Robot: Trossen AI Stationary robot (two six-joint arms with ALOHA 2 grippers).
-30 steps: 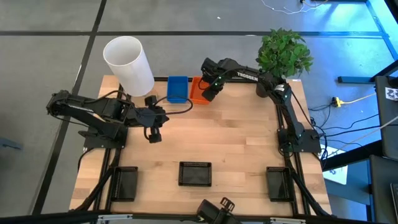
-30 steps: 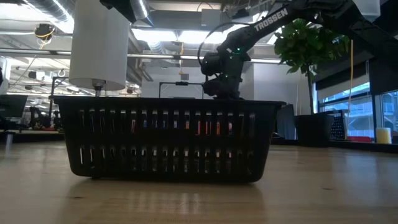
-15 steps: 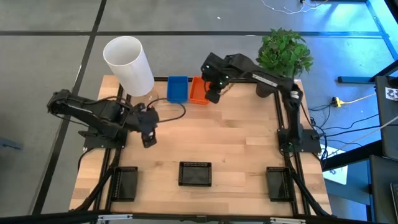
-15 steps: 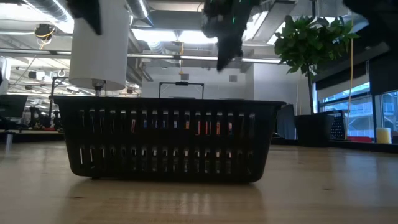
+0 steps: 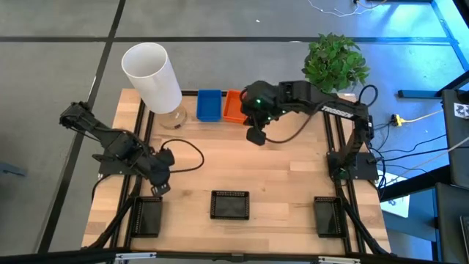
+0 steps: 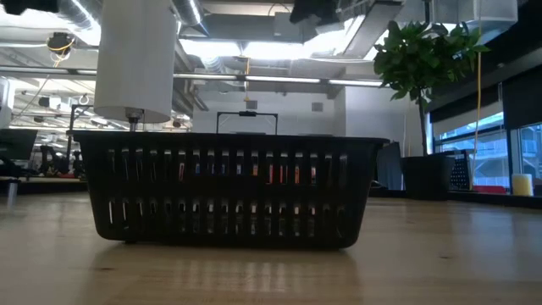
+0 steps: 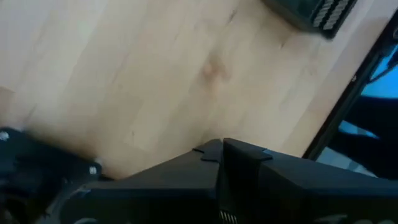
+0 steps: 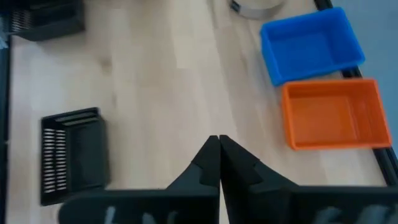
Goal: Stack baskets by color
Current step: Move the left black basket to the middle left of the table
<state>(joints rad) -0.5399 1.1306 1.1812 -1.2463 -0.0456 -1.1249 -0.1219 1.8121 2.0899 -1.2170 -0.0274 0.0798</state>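
Both my arms have pulled back in the last second. My left gripper (image 5: 157,188) has moved from the middle of the desk (image 5: 271,176) toward the near left corner and now hangs just beside the left black basket (image 5: 146,215); its jaws are closed and hold nothing. My right gripper (image 5: 256,136) has left the orange basket (image 5: 234,107) and now hovers a little nearer, also closed and empty.

I judge this as a change of target: the blue basket (image 5: 209,105) and the orange one sit side by side at the far edge, and the three black ones are not yet stacked. They are well apart in a row along the near edge: left, middle black basket (image 5: 230,204) and right black basket (image 5: 327,215).

The white cylinder (image 5: 152,77) stands near the blue basket, and the plant (image 5: 335,63) is at the far right corner. Neither blocks the near row. My jaws must open before I can take any basket.
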